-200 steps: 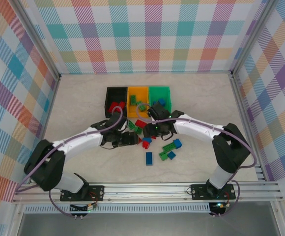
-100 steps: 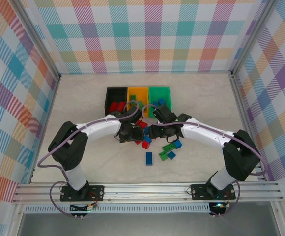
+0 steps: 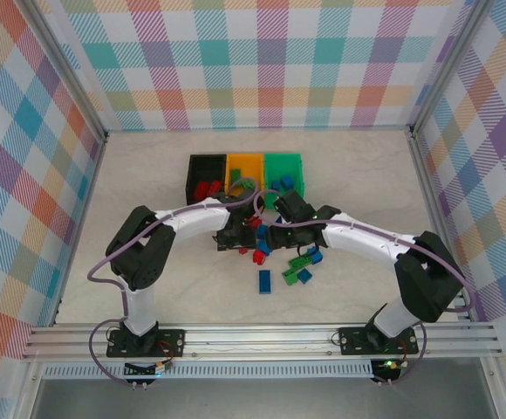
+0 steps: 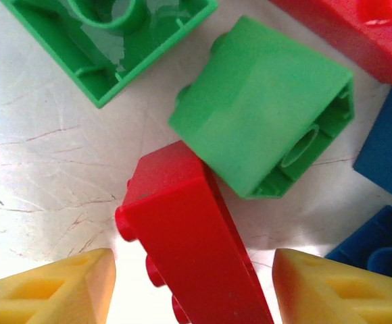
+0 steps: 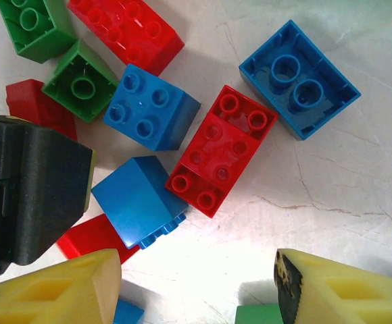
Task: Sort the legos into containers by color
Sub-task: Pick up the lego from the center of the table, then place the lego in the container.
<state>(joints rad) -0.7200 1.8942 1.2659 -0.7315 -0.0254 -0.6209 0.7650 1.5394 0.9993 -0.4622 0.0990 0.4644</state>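
Note:
Several red, green and blue legos lie in a pile in front of the containers: a black bin [image 3: 206, 175], an orange-yellow bin [image 3: 244, 168] and a green bin [image 3: 284, 169], each with bricks inside. My left gripper [image 3: 239, 236] [image 4: 194, 273] is open and straddles a red brick [image 4: 186, 233], with a thin gap at each yellow fingertip [image 4: 57, 287]. A green brick [image 4: 263, 128] leans on that red one. My right gripper [image 3: 267, 236] [image 5: 196, 273] is open over bare table, just below a blue brick [image 5: 138, 199] and a red brick [image 5: 223, 148].
The two grippers nearly touch; the left gripper's black body [image 5: 27, 196] stands close at the left in the right wrist view. Loose bricks lie nearer the arms: a blue one [image 3: 264, 281], a green one [image 3: 301, 260], another blue [image 3: 315, 256]. Checkered walls ring the table.
The left arm has swung right into the pile and its jaws have narrowed around the red brick. The right gripper has shifted slightly and stays equally open.

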